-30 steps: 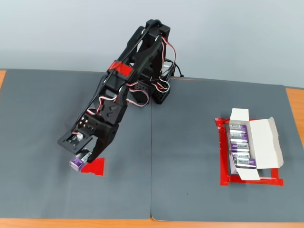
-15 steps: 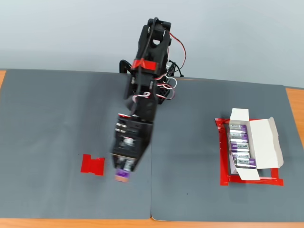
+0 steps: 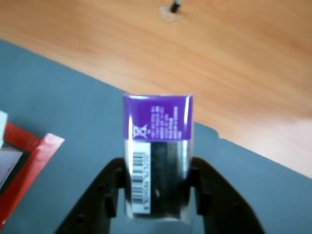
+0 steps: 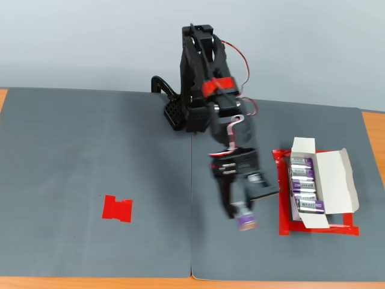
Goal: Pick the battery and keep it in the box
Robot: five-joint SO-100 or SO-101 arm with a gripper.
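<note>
battery (image 3: 157,146) purple label with small unreadable print, crossed-out bin symbol, barcode on its silver band

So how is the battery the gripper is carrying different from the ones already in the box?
The carried battery is clamped in the gripper above the grey mat, left of the box in the fixed view; the boxed batteries lie inside it. The carried one is alone; the boxed ones are stacked in a row. All share purple labels and silver-white ends.
</note>
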